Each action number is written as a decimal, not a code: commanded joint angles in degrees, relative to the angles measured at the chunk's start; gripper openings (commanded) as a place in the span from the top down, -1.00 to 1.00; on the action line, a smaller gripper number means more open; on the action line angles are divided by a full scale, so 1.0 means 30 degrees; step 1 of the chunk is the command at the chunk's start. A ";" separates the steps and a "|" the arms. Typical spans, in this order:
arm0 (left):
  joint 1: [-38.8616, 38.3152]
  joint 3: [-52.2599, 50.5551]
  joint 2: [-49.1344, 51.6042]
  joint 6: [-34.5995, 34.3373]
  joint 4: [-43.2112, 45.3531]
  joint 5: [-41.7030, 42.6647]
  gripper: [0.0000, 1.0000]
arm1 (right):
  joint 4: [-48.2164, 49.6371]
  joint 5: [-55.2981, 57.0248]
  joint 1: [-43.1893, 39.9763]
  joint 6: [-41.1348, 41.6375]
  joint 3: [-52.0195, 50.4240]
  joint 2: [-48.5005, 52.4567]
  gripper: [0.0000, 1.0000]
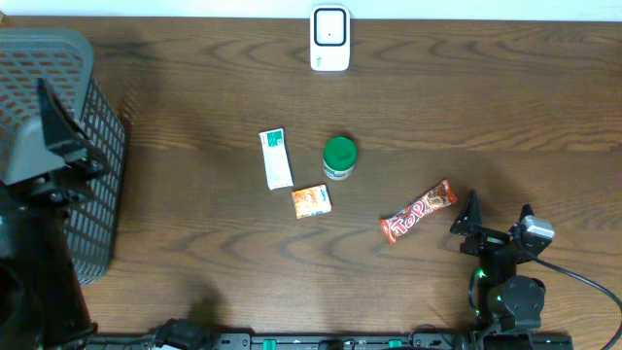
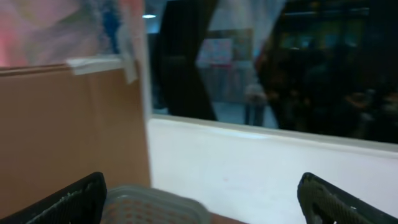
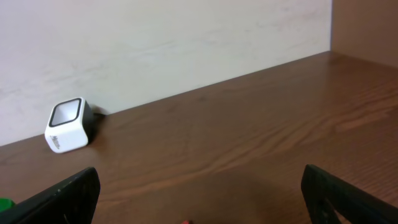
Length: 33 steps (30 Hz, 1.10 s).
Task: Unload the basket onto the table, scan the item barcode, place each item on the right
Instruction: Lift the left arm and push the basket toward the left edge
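A white barcode scanner (image 1: 330, 39) stands at the table's far edge; the right wrist view has it by the wall (image 3: 67, 124). Mid-table lie a white-and-green box (image 1: 276, 157), a green-lidded jar (image 1: 339, 157), a small orange box (image 1: 312, 200) and a red candy bar (image 1: 419, 211). My right gripper (image 1: 498, 216) is open just right of the candy bar, holding nothing, its fingers wide apart (image 3: 202, 199). My left gripper (image 1: 68, 146) is open over the basket, also holding nothing (image 2: 202, 202).
A grey mesh basket (image 1: 97, 126) fills the left side of the table, and its rim (image 2: 149, 208) shows below the left fingers. A cable trails from the right arm toward the front right corner.
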 commanded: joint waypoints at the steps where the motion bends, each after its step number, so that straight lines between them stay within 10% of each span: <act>1: 0.1654 -0.0714 -0.0160 -0.0925 0.0372 0.0444 -0.96 | -0.0036 0.0044 0.0146 -0.0240 -0.0029 -0.0058 -0.98; 9: 0.4255 -0.2047 -0.1967 -0.0933 0.0386 0.5027 -0.96 | -0.0036 0.0044 0.0146 -0.0240 -0.0029 -0.0058 -0.98; 33: 0.5151 -0.2062 -0.6601 -0.1209 0.1566 0.5348 -0.96 | -0.0036 0.0044 0.0146 -0.0240 -0.0029 -0.0058 -0.98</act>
